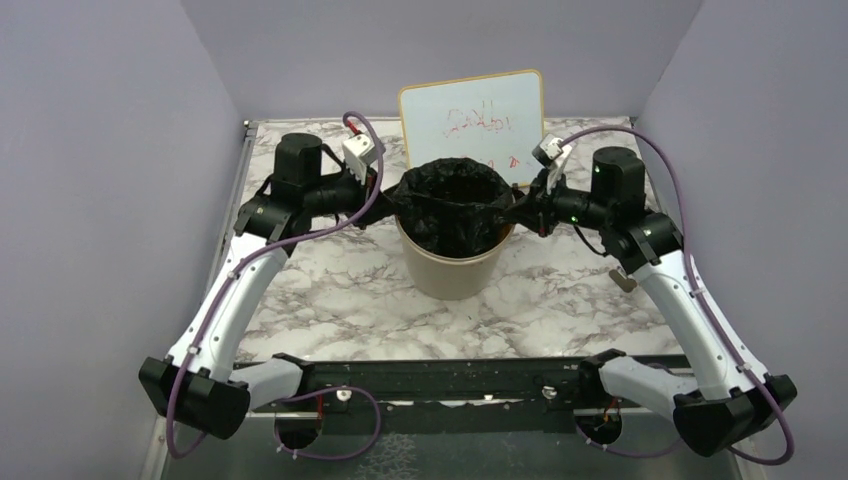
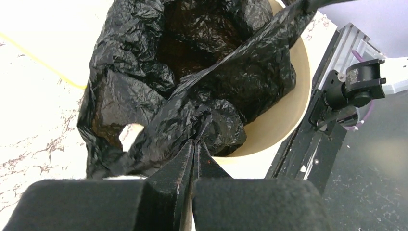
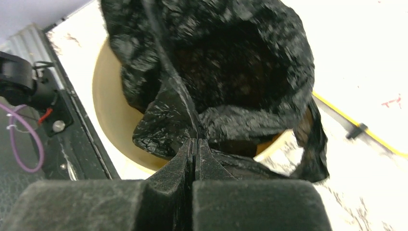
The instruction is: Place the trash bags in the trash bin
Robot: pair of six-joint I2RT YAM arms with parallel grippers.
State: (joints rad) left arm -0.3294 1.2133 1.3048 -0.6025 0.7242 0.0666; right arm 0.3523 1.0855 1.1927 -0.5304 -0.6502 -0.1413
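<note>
The cream trash bin [image 1: 455,270] stands upright at the table's middle. The glossy black trash bag [image 1: 452,208] sits inside it, its mouth stretched open over the rim. My left gripper [image 1: 388,203] is shut on the bag's left edge at the rim; the left wrist view shows the fingertips [image 2: 196,144] pinching a fold of bag [image 2: 211,82] above the bin's inner wall [image 2: 284,120]. My right gripper [image 1: 514,207] is shut on the bag's right edge; in the right wrist view the gripper [image 3: 193,143] pinches black plastic [image 3: 226,62] over the bin wall [image 3: 113,110].
A white whiteboard [image 1: 474,122] with red writing leans upright just behind the bin. Purple walls close in the marble table [image 1: 340,300] on left, right and back. A black rail [image 1: 440,380] runs along the near edge between the arm bases.
</note>
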